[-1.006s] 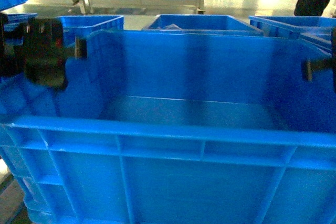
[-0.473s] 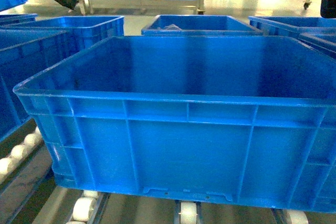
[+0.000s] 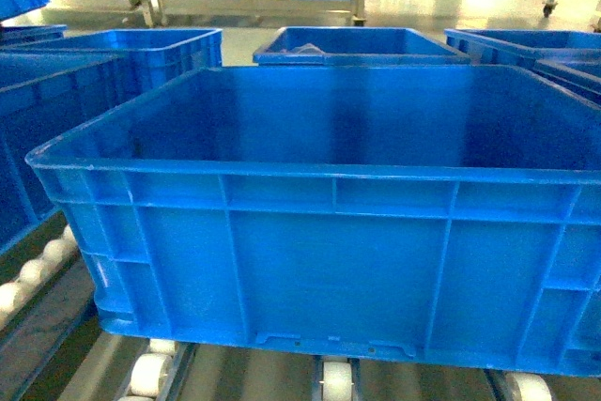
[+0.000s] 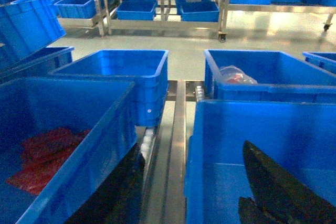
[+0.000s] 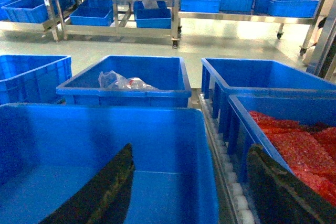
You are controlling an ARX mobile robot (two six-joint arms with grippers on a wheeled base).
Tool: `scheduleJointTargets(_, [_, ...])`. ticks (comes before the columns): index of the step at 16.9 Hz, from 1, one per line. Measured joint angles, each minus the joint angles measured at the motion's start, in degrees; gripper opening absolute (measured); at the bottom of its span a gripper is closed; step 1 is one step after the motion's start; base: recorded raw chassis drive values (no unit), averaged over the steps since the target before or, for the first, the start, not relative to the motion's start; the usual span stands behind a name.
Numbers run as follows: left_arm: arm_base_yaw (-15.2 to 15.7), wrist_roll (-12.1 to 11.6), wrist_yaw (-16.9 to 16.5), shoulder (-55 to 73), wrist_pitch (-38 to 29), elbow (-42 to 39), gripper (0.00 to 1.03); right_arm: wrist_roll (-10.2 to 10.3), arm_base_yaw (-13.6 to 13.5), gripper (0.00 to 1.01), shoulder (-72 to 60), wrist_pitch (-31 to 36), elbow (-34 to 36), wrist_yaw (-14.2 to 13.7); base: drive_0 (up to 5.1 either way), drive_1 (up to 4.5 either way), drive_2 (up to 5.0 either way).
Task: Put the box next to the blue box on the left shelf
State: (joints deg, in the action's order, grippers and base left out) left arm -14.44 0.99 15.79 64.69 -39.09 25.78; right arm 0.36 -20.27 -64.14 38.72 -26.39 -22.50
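Resting on the left shelf [image 3: 150, 375] rollers, the box [image 3: 329, 269] sits free; both claws spread.

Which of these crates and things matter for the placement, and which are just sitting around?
Job:
- box, sitting on the rollers
- left shelf, white rollers under it
- neighbouring blue box, holding red material

Lying about:
- crate with a clear bag
- crate of red material
- far racks of crates
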Motion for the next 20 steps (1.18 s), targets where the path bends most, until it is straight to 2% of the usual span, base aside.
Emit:
scheduleJointTargets(4, [1.9,0.0,-3.5,-4.2,-0.9,-5.8,0.31,0.0,3.4,0.41,4.3,0.6,6.2,5.2,0.0,0.00,0.0])
scheduleJointTargets(6, [4.3,0.0,-5.5,-8.3,-1.2,-10.2,0.09,0.0,6.3,0.20,8.7,0.6,11.0,8.3,0.0,0.00,0.0])
scheduleJointTargets(7, [5.8,0.0,-6.5,-11.0,-1.0,-12.5,0.02,0.0,8.3,0.05,11.7,0.4,13.2,10.0,0.0,0.00,0.0])
scheduleJointTargets(8, [6.6,0.0,-7.8,-13.3,-0.5,-14.4,0.02,-0.1,9.6,0.02,14.1,-0.3,15.1,11.5,0.0,0.00,0.0])
scheduleJointTargets(10, [8.3,-0.1,-9.5,-17.8,1.2,-17.4,0.02,-0.1,11.9,0.02,18.6,-2.1,18.2,13.9,0.0,0.00,0.0])
scheduleJointTargets(12, [9.4,0.0,-10.4,-20.9,2.6,-19.0,0.02,-0.1,13.3,0.02,21.9,-3.6,19.9,15.2,0.0,0.00,0.0])
scheduleJointTargets(13, [12.3,-0.1,-14.5,-23.5,4.2,-20.0,0.02,-0.1,14.3,0.02,24.3,-4.9,20.7,16.2,0.0,0.00,0.0])
scheduleJointTargets(14, [14.8,-0.1,-15.0,-26.3,5.8,-21.2,0.02,-0.1,15.7,0.02,27.2,-6.9,21.9,18.3,0.0,0.00,0.0])
scheduleJointTargets(15, [14.6,-0.2,-15.7,-28.5,7.4,-21.9,0.02,-0.2,19.8,0.02,29.5,-8.4,22.8,22.0,0.0,0.00,0.0])
scheduleJointTargets(16, [14.3,-0.2,-15.8,-30.7,8.9,-22.6,0.02,-0.1,20.7,0.02,31.6,-9.9,23.3,21.8,0.0,0.00,0.0])
scheduleJointTargets(17, [14.3,-0.2,-15.8,-32.7,10.5,-23.0,0.02,-0.2,20.5,0.02,33.7,-11.3,23.8,22.4,0.0,0.00,0.0])
scheduleJointTargets(18, [14.3,-0.2,-15.7,-33.7,8.8,-24.3,0.02,-0.2,20.3,0.02,34.9,-10.2,24.7,22.4,0.0,0.00,0.0])
scheduleJointTargets(20, [14.4,-0.2,-15.8,-37.3,12.5,-24.9,0.02,-0.2,20.3,0.02,37.9,-13.2,25.6,22.4,0.0,0.00,0.0])
